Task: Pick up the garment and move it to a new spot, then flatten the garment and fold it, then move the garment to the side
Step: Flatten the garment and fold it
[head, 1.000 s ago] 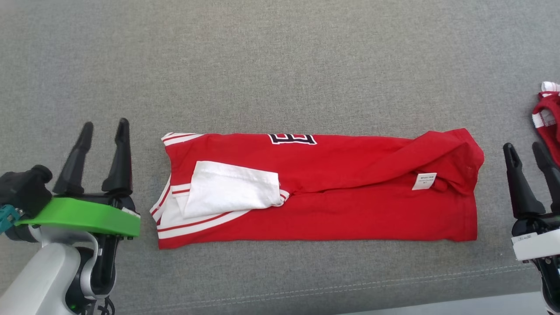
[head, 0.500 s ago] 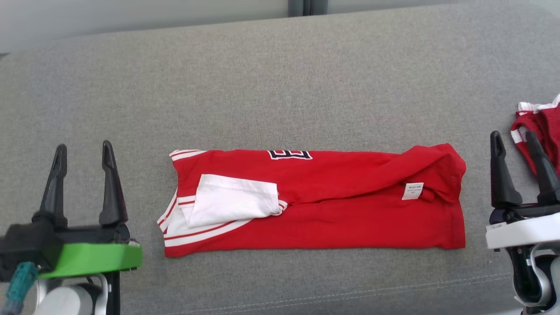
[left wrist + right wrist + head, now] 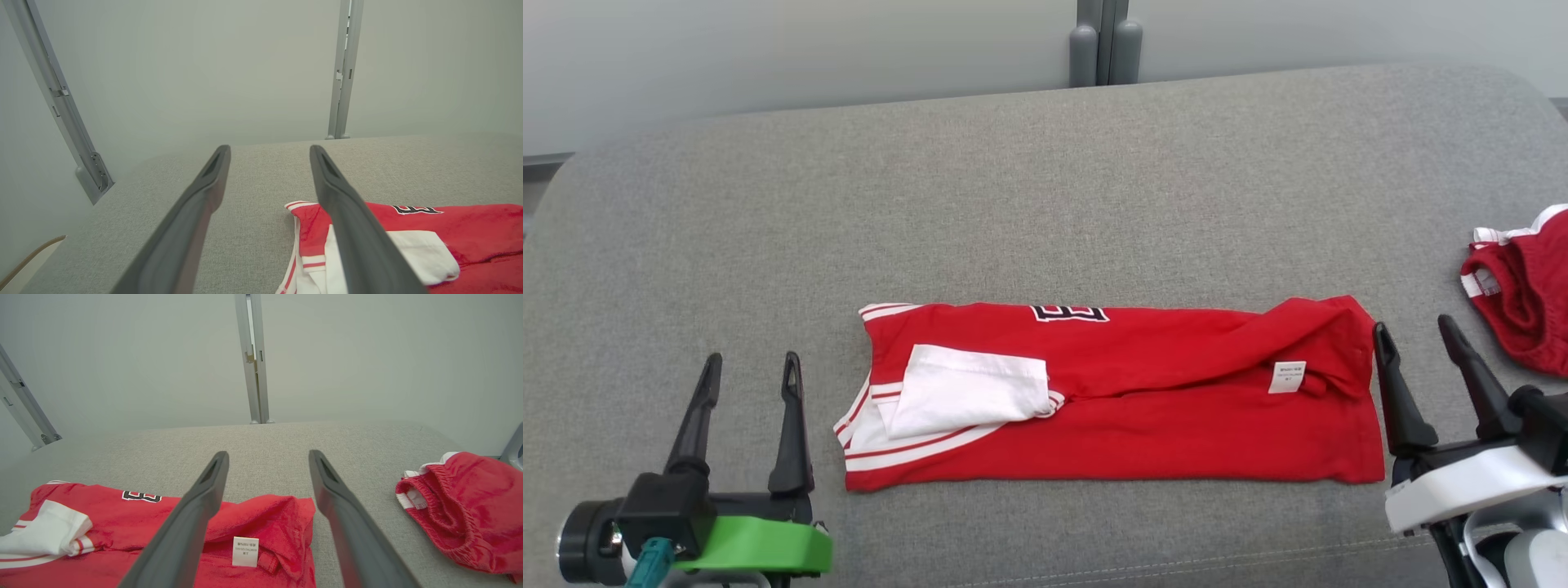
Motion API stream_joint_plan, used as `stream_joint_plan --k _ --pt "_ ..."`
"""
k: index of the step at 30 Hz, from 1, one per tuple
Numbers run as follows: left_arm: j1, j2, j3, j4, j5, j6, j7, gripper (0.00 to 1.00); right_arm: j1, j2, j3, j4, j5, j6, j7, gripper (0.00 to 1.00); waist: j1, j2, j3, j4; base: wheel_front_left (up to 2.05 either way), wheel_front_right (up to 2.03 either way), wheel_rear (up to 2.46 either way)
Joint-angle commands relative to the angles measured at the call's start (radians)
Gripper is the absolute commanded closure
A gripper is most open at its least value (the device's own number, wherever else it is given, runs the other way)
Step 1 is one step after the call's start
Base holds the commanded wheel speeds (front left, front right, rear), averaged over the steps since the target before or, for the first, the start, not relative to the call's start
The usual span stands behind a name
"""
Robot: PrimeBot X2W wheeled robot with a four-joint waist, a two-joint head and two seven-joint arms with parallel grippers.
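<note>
The red garment point(image 3: 1111, 425) lies folded into a long band across the middle of the frame on the grey cushion point(image 3: 1045, 188), with its white sleeve point(image 3: 968, 390) turned over near the left end. It looks light, limp and not slippery, so it should sag wherever it is unsupported. Pinching both short ends seems the best hold. The left pincer point(image 3: 752, 359) at lower left and the right pincer point(image 3: 1412, 324) at lower right are both released and grasp nothing, the right one just beside the garment's end.

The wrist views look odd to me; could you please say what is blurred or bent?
Left wrist view: the fingers are soft, the wall post leans from the wide lens. Right wrist view: the label on the shirt is sharp. Head view: flat, even light, no glare.
</note>
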Motion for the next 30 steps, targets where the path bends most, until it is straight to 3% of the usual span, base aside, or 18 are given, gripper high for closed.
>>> stream_joint_plan --k 1,21,30 --pt "0.022 -0.009 0.000 0.013 -0.002 -0.010 0.000 0.00 0.022 0.005 0.005 0.000 -0.010 0.000 0.005 0.00 0.0001 0.0000 -0.013 -0.001 0.00 0.00 0.00" --pt "-0.017 -0.026 0.002 0.063 0.003 -0.042 0.000 0.00 0.019 0.018 -0.006 0.004 -0.017 0.000 0.022 0.00 0.0001 0.0000 0.001 0.020 0.00 0.00 0.00" --pt "-0.056 -0.045 -0.013 0.057 0.015 -0.057 0.000 0.00 -0.119 -0.031 -0.052 0.168 0.002 0.000 0.017 0.00 0.0001 0.0000 0.058 0.034 0.00 0.00 0.00"
